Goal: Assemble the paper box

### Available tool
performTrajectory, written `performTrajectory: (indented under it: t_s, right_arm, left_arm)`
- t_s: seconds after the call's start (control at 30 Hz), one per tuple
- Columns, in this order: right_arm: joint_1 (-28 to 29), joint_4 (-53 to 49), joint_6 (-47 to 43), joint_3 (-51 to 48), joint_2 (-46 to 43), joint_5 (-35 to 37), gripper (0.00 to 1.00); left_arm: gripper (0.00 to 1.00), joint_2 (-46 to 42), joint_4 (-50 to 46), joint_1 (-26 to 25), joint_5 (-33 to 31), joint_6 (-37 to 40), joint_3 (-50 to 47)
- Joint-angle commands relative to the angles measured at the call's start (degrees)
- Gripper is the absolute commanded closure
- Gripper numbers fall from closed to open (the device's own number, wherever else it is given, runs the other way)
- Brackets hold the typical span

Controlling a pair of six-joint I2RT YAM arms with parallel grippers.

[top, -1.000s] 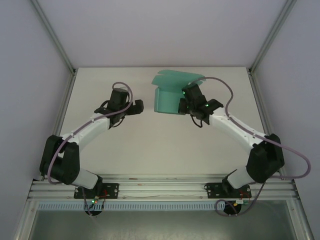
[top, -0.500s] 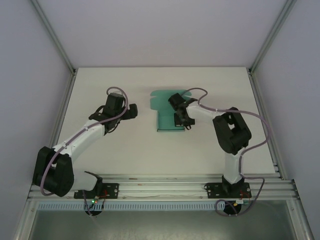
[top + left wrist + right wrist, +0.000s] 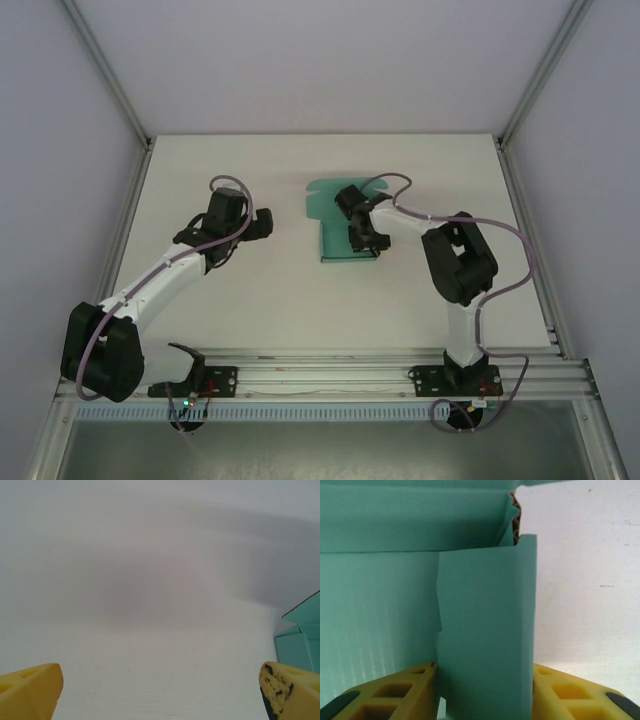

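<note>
The paper box [image 3: 330, 238] lies far-centre on the white table [image 3: 270, 300], edges well inside the rim, bare surface on every side. The right gripper [image 3: 485, 680] stands part-way apart, straddling an upright flap [image 3: 485, 610] whose side edges meet both fingers [image 3: 395, 692]; whether it pinches, I cannot tell. The left gripper [image 3: 160, 695] is spread wide and empty, near the box's left edge with bare table between.

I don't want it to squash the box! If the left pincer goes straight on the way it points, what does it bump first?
Most likely the bare white table. The open left pincer aims at it. The paper box sits off to the right of its path, so it would probably be missed.
</note>
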Motion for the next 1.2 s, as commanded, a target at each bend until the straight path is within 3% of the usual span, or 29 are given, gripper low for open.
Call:
performTrajectory:
  t_s: [0.0, 0.2, 0.43, 0.67, 0.77, 0.83, 1.03, 1.1, 1.17]
  right_arm:
    - [-0.07, -0.1, -0.27, -0.23, -4.2, 0.75, 0.51]
    - [-0.2, -0.66, -0.49, 0.03, -7.14, 2.36, 0.45]
    - [-2.13, 3.3, -1.11, -4.1, -12.33, -3.33, 0.39]
    - [-6.83, 6.64, -2.66, -7.89, -14.41, -11.21, 0.63]
    - [-7.73, 8.94, -3.6, -8.6, -13.58, -14.32, 0.64]
    - [-8.35, 9.35, -3.66, -8.48, -12.74, -15.22, 0.76]
    - [-9.48, 9.14, -4.73, -7.99, -9.6, -17.06, 0.77]
    - [-9.55, 8.57, -5.0, -7.74, -8.55, -17.1, 0.89]
    - [-9.54, 8.52, -5.21, -7.85, -7.83, -17.46, 0.94]
  left_arm:
    - [0.0, -0.43, -0.02, 0.23, 0.48, 0.78, -0.12]
    - [0.0, -0.08, 0.34, 0.22, 1.49, 0.89, 0.07]
    - [0.0, 1.67, 0.87, 0.24, 3.03, 0.84, 0.38]
    - [0.0, 3.9, 2.41, 0.23, 4.55, 0.68, 0.99]
    - [0.0, 5.15, 2.31, 0.28, 5.27, 1.02, 1.87]
    - [0.0, 6.01, 2.19, 0.21, 5.63, 1.16, 2.49]
    - [0.0, 7.64, 2.82, 0.28, 6.67, 1.21, 3.06]
    - [0.0, 8.08, 2.83, 0.28, 6.83, 1.17, 3.25]
    - [0.0, 8.51, 2.83, 0.22, 7.17, 1.34, 3.47]
